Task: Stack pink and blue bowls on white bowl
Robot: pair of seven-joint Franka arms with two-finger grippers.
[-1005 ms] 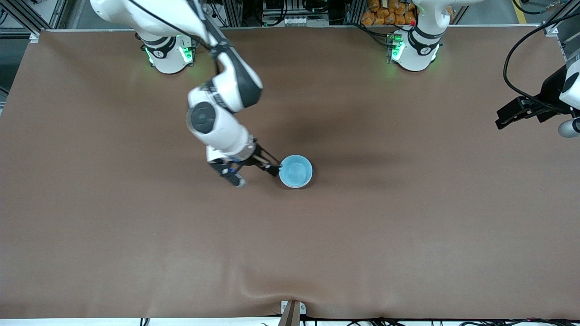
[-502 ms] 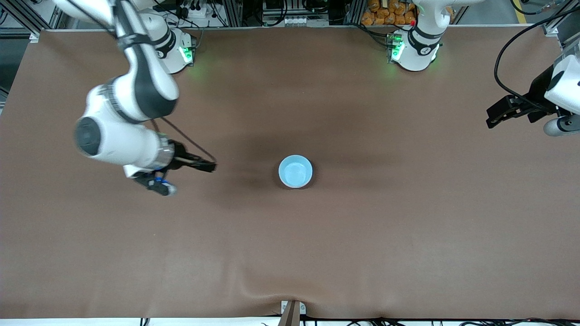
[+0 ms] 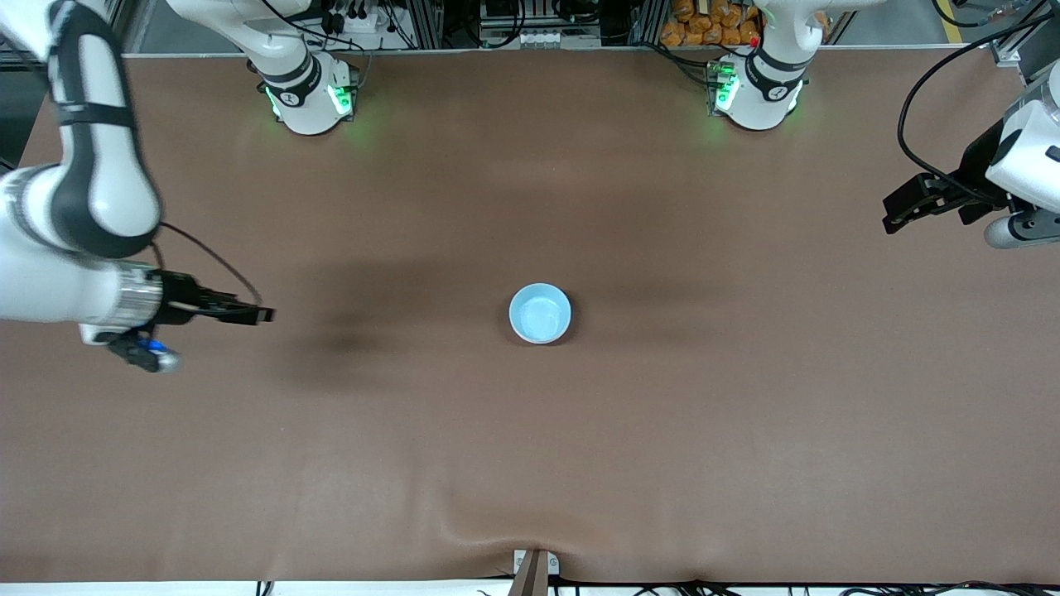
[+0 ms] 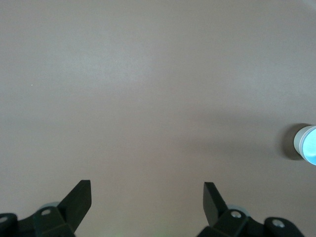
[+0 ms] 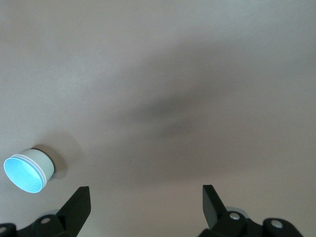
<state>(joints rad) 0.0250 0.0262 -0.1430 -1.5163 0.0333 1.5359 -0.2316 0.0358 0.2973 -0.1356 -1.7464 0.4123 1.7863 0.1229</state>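
My right gripper (image 3: pixel 263 314) hangs over bare brown table (image 3: pixel 530 463) toward my right arm's end, fingers (image 5: pixel 79 202) spread apart and gripping nothing. The stack of bowls (image 3: pixel 540 313), blue bowl (image 5: pixel 23 175) on top with a white wall showing beneath its rim, sits mid-table, well apart from both grippers. My left gripper (image 3: pixel 898 211) waits over its own end of the table, fingers (image 4: pixel 81 195) spread, also carrying nothing.

The stack of small round glossy bowls (image 3: pixel 540 313) sits mid-table on the brown table mat (image 3: pixel 662 430), sky-blue bowl on top. Right gripper (image 3: pixel 263 314) hangs over the right arm's end, left gripper (image 3: pixel 893 217) over the left arm's end, both well apart from the stack.
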